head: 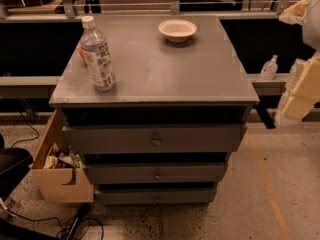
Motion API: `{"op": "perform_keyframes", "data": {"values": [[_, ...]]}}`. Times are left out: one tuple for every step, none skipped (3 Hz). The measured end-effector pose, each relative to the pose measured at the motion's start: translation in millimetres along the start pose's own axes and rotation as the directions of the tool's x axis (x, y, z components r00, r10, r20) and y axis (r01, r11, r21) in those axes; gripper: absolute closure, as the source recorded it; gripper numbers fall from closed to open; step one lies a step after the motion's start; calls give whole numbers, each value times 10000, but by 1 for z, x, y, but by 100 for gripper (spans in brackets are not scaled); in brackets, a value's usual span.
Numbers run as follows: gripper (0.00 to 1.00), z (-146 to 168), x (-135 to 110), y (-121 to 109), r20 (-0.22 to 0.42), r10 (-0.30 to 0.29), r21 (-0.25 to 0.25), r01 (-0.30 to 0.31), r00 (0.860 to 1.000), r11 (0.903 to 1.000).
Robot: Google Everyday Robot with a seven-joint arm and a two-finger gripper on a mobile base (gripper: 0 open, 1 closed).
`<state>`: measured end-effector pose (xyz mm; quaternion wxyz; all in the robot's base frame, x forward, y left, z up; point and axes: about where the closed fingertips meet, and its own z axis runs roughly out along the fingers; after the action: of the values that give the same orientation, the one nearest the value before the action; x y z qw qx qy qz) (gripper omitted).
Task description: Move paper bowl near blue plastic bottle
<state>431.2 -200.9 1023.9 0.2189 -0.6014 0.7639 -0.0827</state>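
The paper bowl [177, 30] is cream-white and sits upright at the back of the grey cabinet top [165, 74], right of centre. The blue plastic bottle [97, 55] stands upright near the front left corner, with a white cap and a printed label. The two are far apart, more than a bowl's width. My gripper [289, 108] hangs at the end of the cream-white arm [306, 84] at the right edge of the view. It is off the cabinet's right side, above the level of the top, and touches neither the bowl nor the bottle.
Something orange [80, 52] shows just behind the bottle. A small pale pump bottle [269, 68] stands on a ledge to the right. The cabinet has three drawers [156, 140]. An open cardboard box [59, 170] and cables lie on the floor at the left.
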Motion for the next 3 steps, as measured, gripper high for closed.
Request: {"op": "perform_keyframes", "data": {"values": [[0,0,0,0,1,-1,2,1,10000,10000],[0,7,-3,-17,-150,109,720,-98,9998,9974],[0,23,8,-40,-404,-41,1858,116,9992,9825]]}}
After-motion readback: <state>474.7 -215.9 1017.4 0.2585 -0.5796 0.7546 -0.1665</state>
